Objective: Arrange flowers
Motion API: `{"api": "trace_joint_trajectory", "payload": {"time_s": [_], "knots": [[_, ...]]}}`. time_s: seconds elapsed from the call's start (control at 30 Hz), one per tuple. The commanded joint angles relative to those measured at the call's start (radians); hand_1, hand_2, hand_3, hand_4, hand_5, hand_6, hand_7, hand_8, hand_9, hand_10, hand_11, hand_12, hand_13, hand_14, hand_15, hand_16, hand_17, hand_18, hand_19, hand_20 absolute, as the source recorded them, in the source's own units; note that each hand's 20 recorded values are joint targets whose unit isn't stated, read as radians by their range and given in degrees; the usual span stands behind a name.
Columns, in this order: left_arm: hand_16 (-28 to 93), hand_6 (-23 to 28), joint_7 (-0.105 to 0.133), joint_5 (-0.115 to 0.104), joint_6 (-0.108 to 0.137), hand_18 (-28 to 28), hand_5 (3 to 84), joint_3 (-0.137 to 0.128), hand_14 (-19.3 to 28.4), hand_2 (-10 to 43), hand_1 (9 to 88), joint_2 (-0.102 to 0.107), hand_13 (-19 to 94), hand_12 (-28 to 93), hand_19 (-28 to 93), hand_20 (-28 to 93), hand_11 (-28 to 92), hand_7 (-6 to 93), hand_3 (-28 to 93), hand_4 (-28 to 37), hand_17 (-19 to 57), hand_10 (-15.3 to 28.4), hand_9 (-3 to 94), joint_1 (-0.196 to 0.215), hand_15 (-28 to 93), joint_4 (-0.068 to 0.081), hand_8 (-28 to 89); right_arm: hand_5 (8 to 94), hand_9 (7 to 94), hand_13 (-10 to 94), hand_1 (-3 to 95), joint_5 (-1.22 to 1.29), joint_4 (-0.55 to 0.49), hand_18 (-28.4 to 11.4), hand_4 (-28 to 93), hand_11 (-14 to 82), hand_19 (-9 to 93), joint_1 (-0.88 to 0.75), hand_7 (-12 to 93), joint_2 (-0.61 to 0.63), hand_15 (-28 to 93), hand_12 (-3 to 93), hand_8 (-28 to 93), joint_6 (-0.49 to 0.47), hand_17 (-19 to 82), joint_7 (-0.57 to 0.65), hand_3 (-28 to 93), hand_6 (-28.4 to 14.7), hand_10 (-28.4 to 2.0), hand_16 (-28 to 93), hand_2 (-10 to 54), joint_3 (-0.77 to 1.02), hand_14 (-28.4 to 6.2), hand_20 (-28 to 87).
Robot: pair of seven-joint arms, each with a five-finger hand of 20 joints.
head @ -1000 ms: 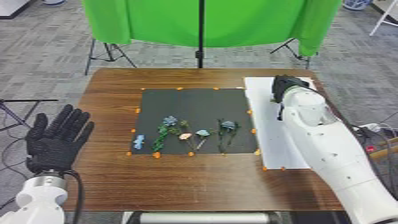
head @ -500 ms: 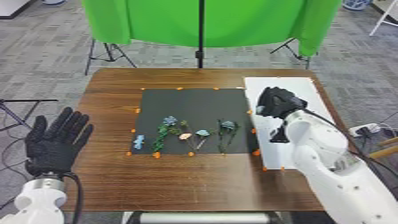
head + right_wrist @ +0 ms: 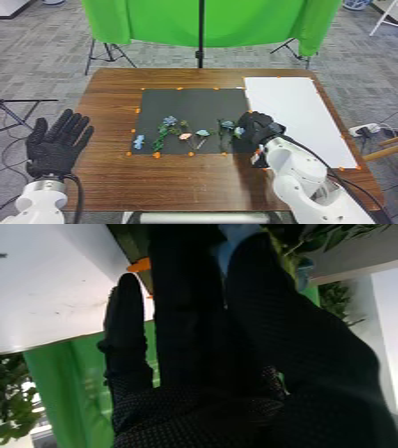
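- Across a smooth brown wooden table [image 3: 213, 185], head view: matte black mat [image 3: 187, 105] with orange tabs [image 3: 156, 155] round its edge, and a flat white sheet [image 3: 289, 100] beside it.
- On the mat, side by side: light blue piece [image 3: 139, 142], leafy green stem [image 3: 160, 140], rounded blue bloom [image 3: 170, 120], small cream-pink flower [image 3: 185, 136], and thin dark stems with a dusty blue head [image 3: 228, 124].
- At the mat's right edge: right hand [image 3: 258, 127] in black fabric, pinching a pale blue flower [image 3: 239, 131].
- Near the table's left edge: left hand [image 3: 53, 150], relaxed, fingers spread.
- Right wrist view, adding closer texture: mesh-weave glove, soft blue petals between thumb [image 3: 258, 274] and fingers [image 3: 182, 299], glossy pointed leaves [image 3: 333, 239] nearby.
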Motion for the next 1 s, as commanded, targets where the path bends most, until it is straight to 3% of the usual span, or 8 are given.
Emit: {"api": "trace_joint_trajectory", "payload": {"time_s": [0.03,0.37,0.47,0.53,0.67,0.8,0.87,1.0], "knots": [[-5,9.7,-0.003,0.006,0.013,14.3,50.8,-0.016,14.2,13.6,28.1,-0.015,39,11,37,15,20,10.1,68,-28.3,-4.3,14.7,45.4,0.026,32,-0.002,-9,58.7,59.4,60,56.5,0.003,-0.064,-19.5,-28,12.9,75,-0.061,14,0.021,33,14.6,-12,0.006,26,0.037,73,-1.4,-12.6,30,-9.5,0.044,-7.6,35],[-5,9.7,-0.003,-0.003,0.003,14.3,50.8,-0.017,14.2,13.5,28.0,-0.013,39,11,37,14,20,10.3,68,-28.3,-4.3,14.6,45.3,0.027,32,-0.001,-9,55.9,56.3,57,51.6,0.025,-0.120,-20.1,-28,12.0,76,-0.093,12,0.037,39,14.5,-12,-0.028,25,0.037,76,-2.5,-13.9,19,-9.5,0.090,-9.8,35],[-5,9.7,0.000,-0.005,0.001,14.2,50.9,-0.020,14.1,13.3,28.0,-0.013,39,11,37,14,20,10.3,68,-28.3,-4.2,14.7,45.3,0.020,31,0.001,-9,51.9,53.7,55,47.7,0.052,-0.139,-20.5,-28,11.0,76,-0.111,11,0.024,39,14.3,-11,0.003,24,0.050,75,-3.3,-15.1,18,-9.5,0.142,-10.8,34],[-5,9.7,0.000,-0.002,-0.007,14.2,50.8,-0.021,14.1,13.2,27.9,-0.010,39,11,37,14,20,10.3,68,-28.3,-4.2,14.7,45.3,0.012,31,0.006,-9,48.9,51.3,53,41.9,0.097,-0.150,-20.4,-28,10.1,74,-0.130,9,0.017,38,14.2,-11,0.081,24,0.070,74,-4.5,-15.9,17,-9.5,0.187,-11.8,33],[-5,9.6,0.007,0.010,-0.028,14.2,50.2,-0.031,14.0,12.9,27.8,-0.007,38,11,36,14,19,9.8,68,-28.3,-4.2,14.5,45.2,0.009,30,0.011,-9,44.9,45.2,46,28.7,0.376,-0.163,-18.7,-28,7.1,62,-0.170,8,-0.022,27,13.1,-9,0.205,20,0.036,76,-5.5,-16.4,15,-0.3,0.330,-14.1,25],[-5,8.6,0.012,0.020,-0.043,14.2,48.2,-0.043,13.5,12.6,26.9,-0.001,38,10,36,14,16,7.9,68,-28.3,-4.0,14.2,44.4,0.009,26,0.017,-9,41.7,40.8,39,25.3,0.550,-0.142,-16.9,-28,5.2,51,-0.202,8,-0.068,16,12.6,-9,0.262,16,-0.101,75,-4.7,-14.8,19,5.2,0.448,-14.6,19],[-5,8.4,0.017,0.017,-0.049,14.1,47.7,-0.046,13.3,12.7,26.4,0.006,37,9,35,14,15,7.4,68,-28.3,-3.8,14.2,44.3,0.007,24,0.022,-9,41.3,40.7,39,24.3,0.585,-0.133,-16.5,-28,5.6,47,-0.215,8,-0.097,15,12.6,-9,0.242,16,-0.187,75,-4.2,-14.6,20,6.4,0.506,-14.5,18],[-4,8.4,0.028,0.013,-0.059,14.0,47.4,-0.044,13.0,13.1,24.9,0.009,37,10,35,14,15,7.3,68,-28.3,-3.7,14.2,43.9,-0.004,22,0.031,-9,38.8,37.0,33,17.5,0.988,-0.127,-15.3,-28,3.3,34,-0.211,8,-0.174,9,12.0,-9,0.168,15,-0.211,75,-2.0,-12.6,22,7.9,0.609,-13.2,17]]}}
